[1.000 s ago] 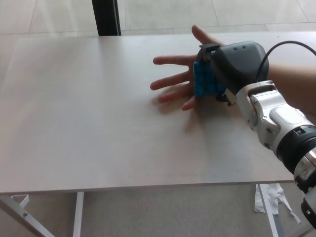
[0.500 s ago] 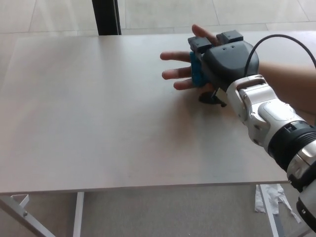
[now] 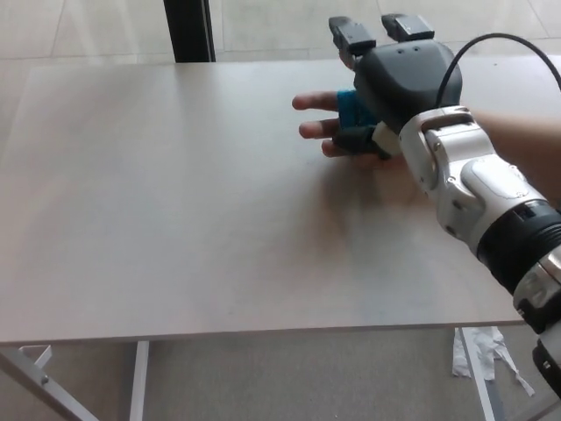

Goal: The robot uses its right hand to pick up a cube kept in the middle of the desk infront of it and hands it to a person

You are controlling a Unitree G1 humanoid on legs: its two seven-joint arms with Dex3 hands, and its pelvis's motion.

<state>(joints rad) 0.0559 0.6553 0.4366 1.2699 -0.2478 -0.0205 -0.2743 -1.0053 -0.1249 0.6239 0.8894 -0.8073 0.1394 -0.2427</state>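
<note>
1. Since the earlier frames, the robot's black right hand [image 3: 399, 74] has climbed toward the top of the frame and its two thick fingers [image 3: 351, 37] have lifted away from the small bright-blue cube [image 3: 352, 107]; the person's open hand [image 3: 329, 127] has stayed about where it was.
2. Those fingers now point up and apart, past the far edge of the pale grey surface [image 3: 175, 219], and they grip nothing that I can see; the thumb shows across the cube's lower part, but whether it touches the cube I cannot tell.
3. The cube sits right of centre in the upper frame, partly covered by the black palm, on or against the person's fingers, which reach leftward from beneath the robot's hand.
4. The robot's left hand is not in view.
5. Risk, as I judge it: the cube seems to rest on flat fingers that have not curled round it, so pulling the black hand away could drag the cube off and drop it onto the surface.
6. A second risk: the palm hangs very close over the person's hand, so a downward or sideways withdrawal could press or bump it.
7. A straight lift, up and away, looks safest.
</note>
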